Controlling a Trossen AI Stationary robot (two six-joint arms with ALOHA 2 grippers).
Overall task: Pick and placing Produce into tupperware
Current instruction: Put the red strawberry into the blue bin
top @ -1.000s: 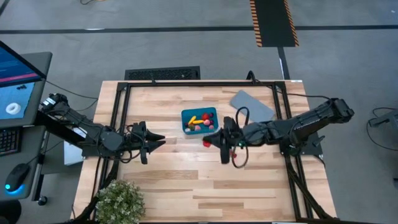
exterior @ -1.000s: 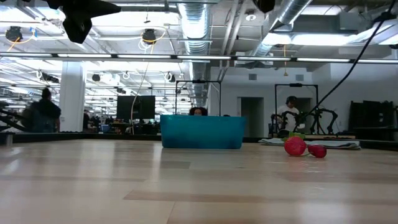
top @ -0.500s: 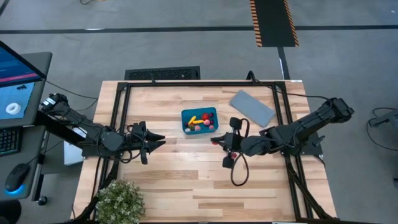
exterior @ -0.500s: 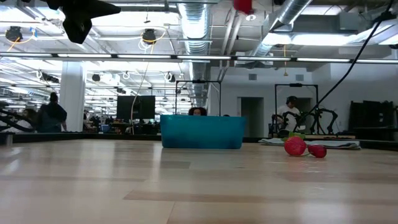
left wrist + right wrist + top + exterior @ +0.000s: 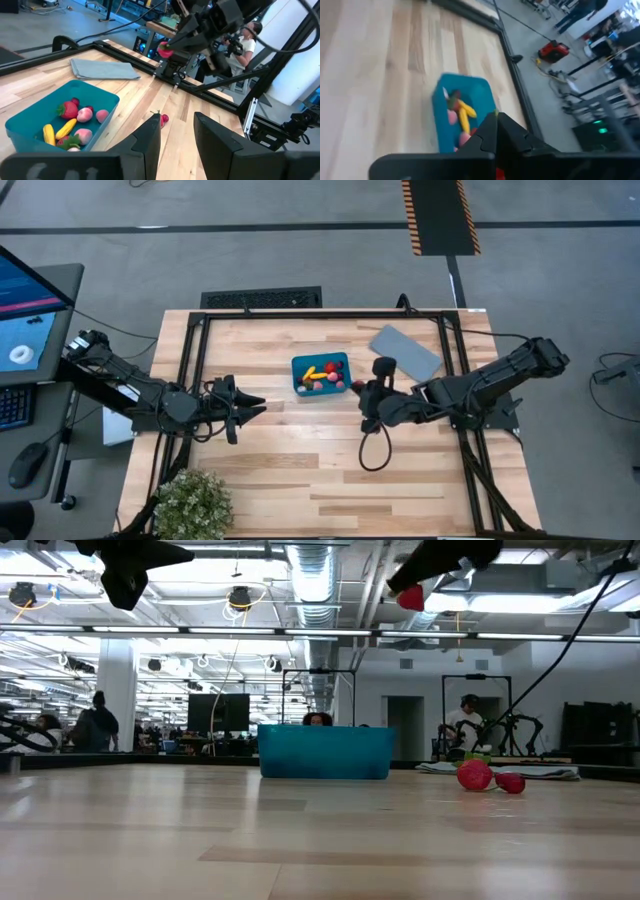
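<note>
Just beside the tupperware (image 5: 320, 373), I hold my right end effector (image 5: 357, 388) raised, clamped on a red berry (image 5: 410, 598); the left end effector (image 5: 258, 404), fingers apart, waits.

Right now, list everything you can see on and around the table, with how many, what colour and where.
Tupperware: one, teal, middle of the table toward the far edge.
Produce inside it: several red and pink pieces, two yellow ones.
Loose produce: two red pieces on the wood beside the tupperware.
Cloth: one, grey, flat, far right of the table.
Plant: one, green, near left corner.
Monitor: one, on a desk left of the table.
People: a few in the room behind.
Left gripper: open, waiting at the left.
Right gripper: raised beside the tupperware, shut on a red piece.
</note>
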